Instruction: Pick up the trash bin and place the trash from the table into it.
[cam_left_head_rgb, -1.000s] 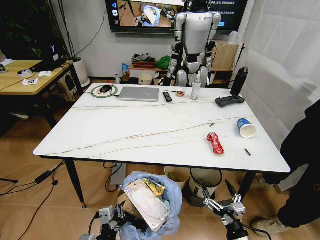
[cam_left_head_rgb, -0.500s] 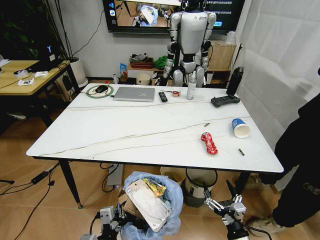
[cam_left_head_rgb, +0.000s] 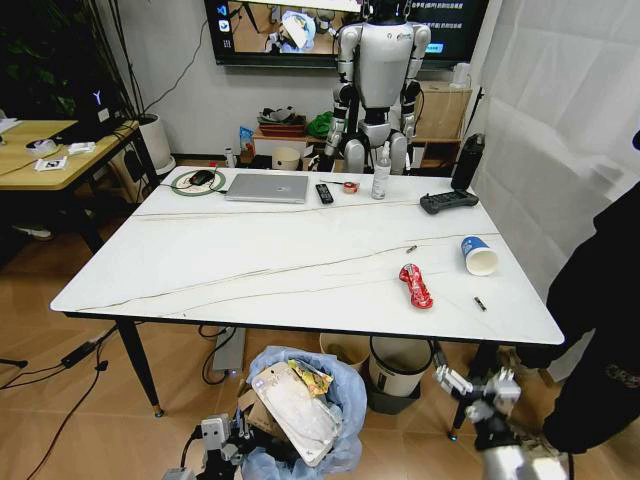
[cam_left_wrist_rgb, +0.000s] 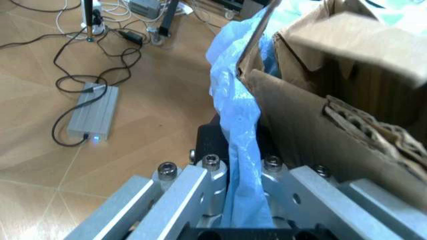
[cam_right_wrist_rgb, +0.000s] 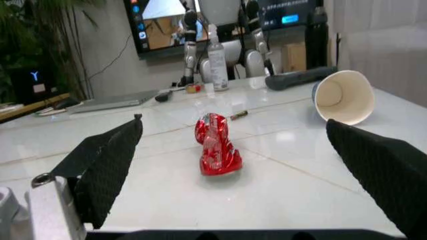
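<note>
Trash already fills much of the trash bin, which sits low in front of the table's near edge, held off to the robot's left — torn brown cardboard, a clear flat plastic pack and a yellow wrapper poke up out of the crinkled blue bag. The left end effector is clamped on a fold of that bag at the bin's rim, its fingers pressed narrow with the blue film pinched between them. So the pick-up part looks done, and a good share of the clearing too.

What is left on the table lies toward its right side: a crushed red can near the near edge, a blue-white paper cup on its side closer to the right edge, and two small dark scraps — one further in from the can, one between can and the near right corner. The right end effector hovers just below the table's near edge, by the right corner, its fingers spread wide and empty; from its wrist the red can lies straight ahead between the two pads, the cup beyond to one side.

The laptop, remote and other items along the far edge are not litter. By my reading, the can is the nearest remaining piece.
</note>
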